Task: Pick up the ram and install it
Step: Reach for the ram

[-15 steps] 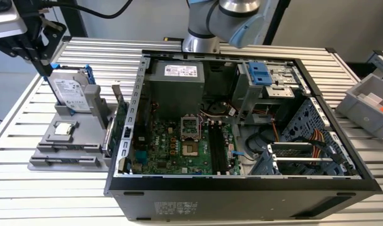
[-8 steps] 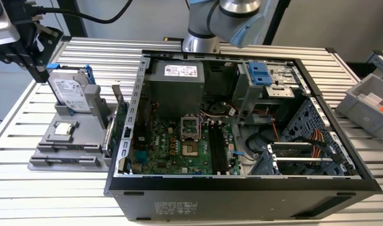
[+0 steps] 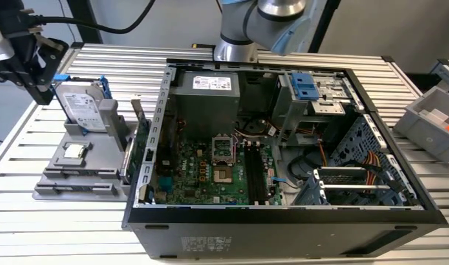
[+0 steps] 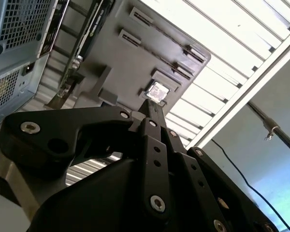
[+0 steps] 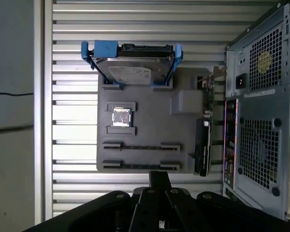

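The open computer case (image 3: 283, 226) takes up the slatted tabletop (image 3: 18, 221) toward the exterior view's right, and bare slats are left around the grey holder (image 5: 150, 116). A white printed label is carried by the hard drive (image 5: 133, 72). The gripper (image 5: 159, 175) hangs beside the holder, its fingers pressed together with nothing between them. The ram (image 5: 140, 166) is seen as a thin dark strip on edge in a holder slot.
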